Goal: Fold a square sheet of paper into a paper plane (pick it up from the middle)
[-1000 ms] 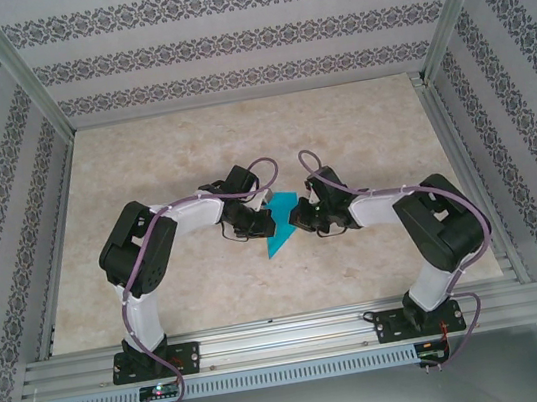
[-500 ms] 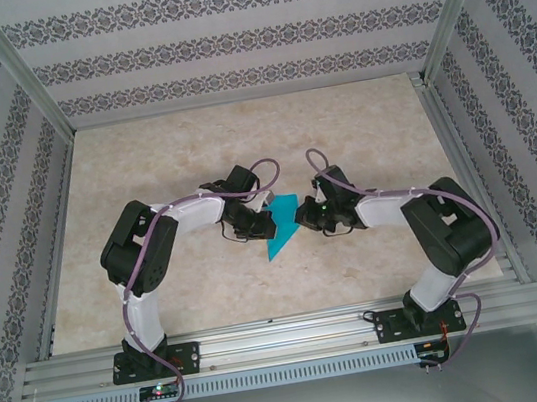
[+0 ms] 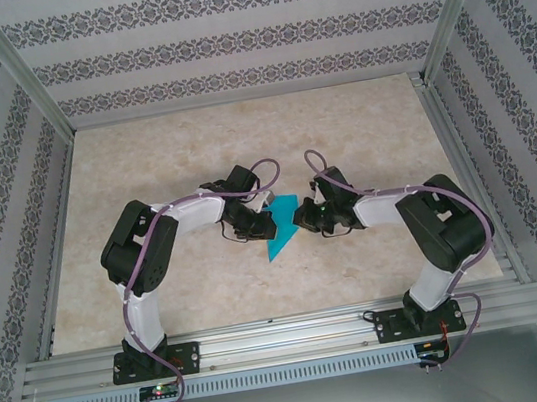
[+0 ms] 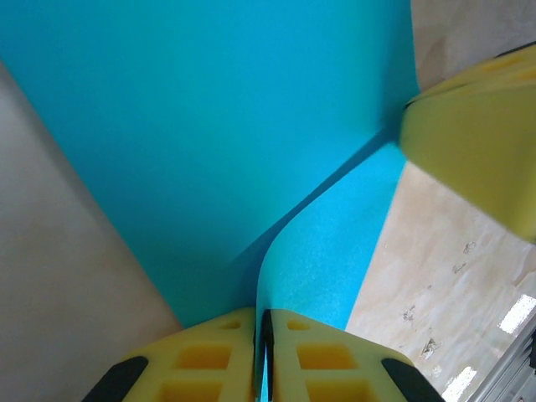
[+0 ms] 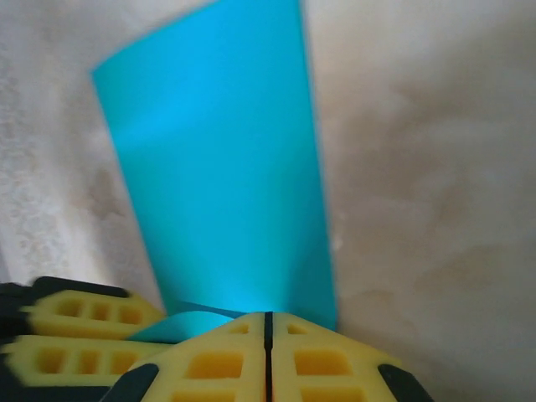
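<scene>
The square sheet of paper (image 3: pixel 279 232) is teal and lies on the table between both arms, folded into a narrow shape pointing toward the near edge. My left gripper (image 3: pixel 257 219) is slightly open around a raised flap of the paper (image 4: pixel 209 126), whose edge runs up between the yellow fingertips (image 4: pixel 226 331). My right gripper (image 3: pixel 300 219) is shut, its tips (image 5: pixel 268 318) resting at the right edge of the paper (image 5: pixel 218 167), with no paper seen between them. The other gripper's yellow fingers (image 5: pixel 75 335) show at lower left in the right wrist view. The paper plane is not yet finished.
The marbled table (image 3: pixel 359 127) spreads bare behind and beside the arms. Patterned walls (image 3: pixel 224 36) close in the back and both sides. An aluminium rail (image 3: pixel 269 342) carries the arm bases along the near edge.
The right arm shifted slightly, out to the right and back, with its gripper staying at the paper. The left arm and the paper have not moved.
</scene>
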`<state>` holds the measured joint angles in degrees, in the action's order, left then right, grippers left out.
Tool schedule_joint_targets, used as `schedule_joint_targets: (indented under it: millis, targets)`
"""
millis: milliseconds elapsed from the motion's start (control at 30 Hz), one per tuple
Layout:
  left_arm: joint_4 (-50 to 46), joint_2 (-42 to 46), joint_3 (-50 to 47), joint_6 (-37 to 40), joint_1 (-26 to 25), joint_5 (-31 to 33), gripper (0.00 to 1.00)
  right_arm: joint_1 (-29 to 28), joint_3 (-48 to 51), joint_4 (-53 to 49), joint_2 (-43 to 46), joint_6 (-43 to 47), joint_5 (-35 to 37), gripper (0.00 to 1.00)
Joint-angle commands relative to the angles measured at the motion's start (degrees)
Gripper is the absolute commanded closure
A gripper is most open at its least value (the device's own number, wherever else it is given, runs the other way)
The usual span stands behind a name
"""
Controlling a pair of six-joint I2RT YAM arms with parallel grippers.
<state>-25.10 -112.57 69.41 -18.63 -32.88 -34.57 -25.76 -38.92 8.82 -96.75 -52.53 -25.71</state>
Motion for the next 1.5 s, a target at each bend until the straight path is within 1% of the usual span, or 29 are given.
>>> schedule_joint_targets:
  millis: [0,100,167,300,433,700,967,1100,1200,1267,1400,1467]
  targets:
    - [-1.8,-0.6,0.9,0.7,0.5,-1.3,0.86,0.3,2.4,-0.6,-1.5,0.7,3.0,0.92]
    - [-2.1,-0.6,1.0,0.8,0.5,-1.2,0.86,0.4,2.5,-0.4,-0.7,1.0,1.8,0.92]
    - [-2.3,-0.6,1.1,0.9,0.5,-1.3,0.86,0.3,1.5,-0.5,1.3,1.4,0.4,0.91]
    - [-2.3,-0.3,1.3,0.6,0.5,-1.2,0.86,0.1,-1.5,-3.8,5.9,2.5,0.6,0.9]
    - [-1.8,-0.2,1.3,0.2,0.5,-1.5,0.86,-1.6,-3.0,-3.5,6.6,2.3,-0.4,0.91]
    - [-1.8,-0.2,1.6,0.1,0.5,-1.6,0.85,-4.4,-2.6,1.1,2.2,-0.3,-0.7,0.92]
    - [-2.0,-0.4,1.7,0.4,0.5,-1.6,0.85,-4.1,-1.5,1.6,-2.4,0.8,0.0,0.93]
    - [-2.0,0.3,1.9,0.6,0.5,0.0,0.85,-3.9,-0.1,0.7,-3.6,1.5,1.2,0.93]
    - [-2.7,0.6,2.6,0.8,0.5,1.6,0.83,-3.9,0.4,0.5,-4.1,1.8,2.0,0.93]
    - [-2.7,1.5,2.4,0.6,0.5,3.4,0.79,-3.8,0.4,0.4,-4.2,1.7,2.0,0.93]
    - [-2.1,5.3,0.6,-0.9,0.5,5.9,0.71,-3.9,0.2,0.1,-4.2,1.1,2.5,0.93]
    - [-1.9,7.8,-0.8,-2.2,0.5,6.7,0.69,-4.0,0.1,-0.4,-4.1,0.7,3.0,0.93]
